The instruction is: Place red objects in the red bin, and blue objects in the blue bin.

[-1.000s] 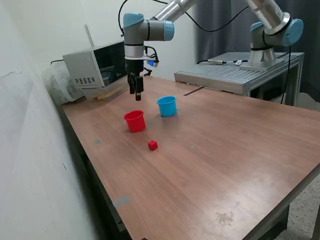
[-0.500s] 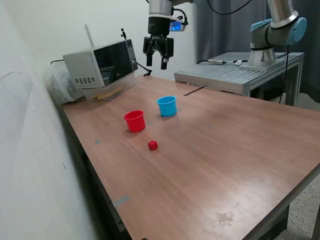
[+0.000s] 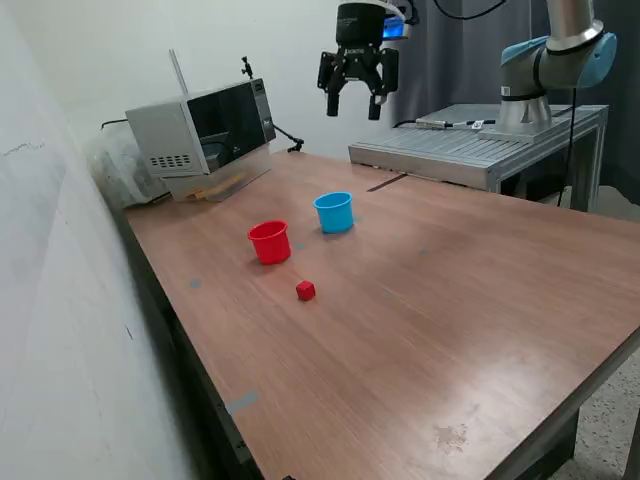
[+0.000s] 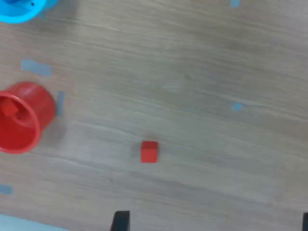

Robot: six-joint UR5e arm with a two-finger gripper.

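A small red cube (image 3: 305, 290) lies on the wooden table in front of the red cup (image 3: 269, 242); it also shows in the wrist view (image 4: 149, 151). The red cup in the wrist view (image 4: 21, 118) holds another red cube (image 4: 9, 109). The light-blue cup (image 3: 334, 212) stands to the exterior view's right of the red cup; only its edge shows in the wrist view (image 4: 19, 9). A dark-blue cube is partly in view in the light-blue cup. My gripper (image 3: 353, 107) is open and empty, high above the table's far side, well away from the cups.
A microwave (image 3: 195, 125) stands at the table's far corner on the exterior view's left. A grey metal bench (image 3: 470, 150) with a second arm's base (image 3: 525, 90) stands behind the table. A wall runs along the exterior view's left.
My gripper has risen from just above the red cup and swung toward the exterior view's right, staying open on the way. The cups and the loose red cube have not moved.
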